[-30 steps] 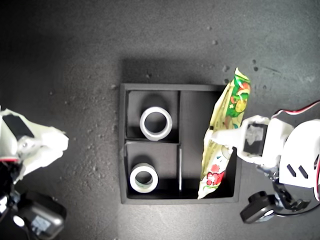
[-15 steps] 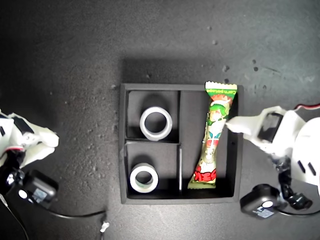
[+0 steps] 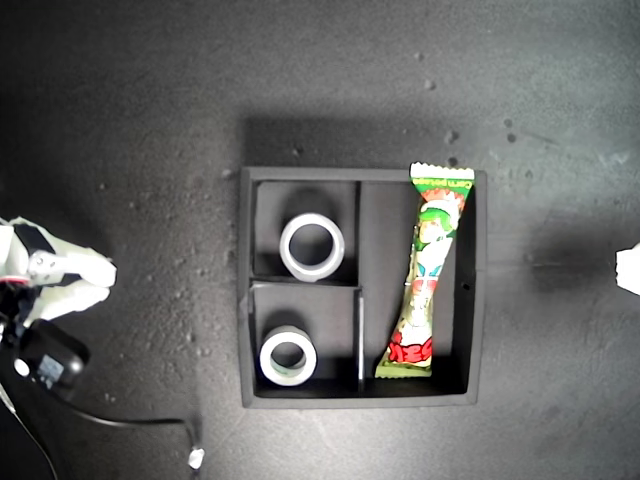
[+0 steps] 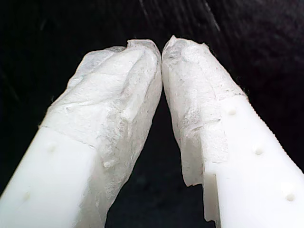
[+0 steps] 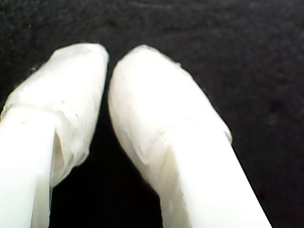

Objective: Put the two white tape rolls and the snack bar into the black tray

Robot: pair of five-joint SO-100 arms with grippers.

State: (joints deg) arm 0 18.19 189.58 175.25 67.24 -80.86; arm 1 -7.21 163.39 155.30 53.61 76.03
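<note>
Now my first gripper (image 4: 161,47) has its tape-wrapped tips pressed together with nothing between them, over dark ground only. My second gripper (image 5: 108,61) is nearly closed too, only a thin dark slit at the tips, and it carries nothing.

Which arm is which I cannot tell: one arm (image 3: 50,280) sits at the exterior view's left edge, and a white corner of the other arm (image 3: 630,268) at its right edge, both well apart from the black tray (image 3: 245,290).

I judge the task complete, so the good move is to keep both arms away and not disturb anything. The matte, square tray holds one white tape roll (image 3: 312,247) and the second roll (image 3: 288,357) in the two small compartments. The glossy snack bar (image 3: 427,273), crimped at both ends, lies in the long compartment, its upper end on the rim.
</note>
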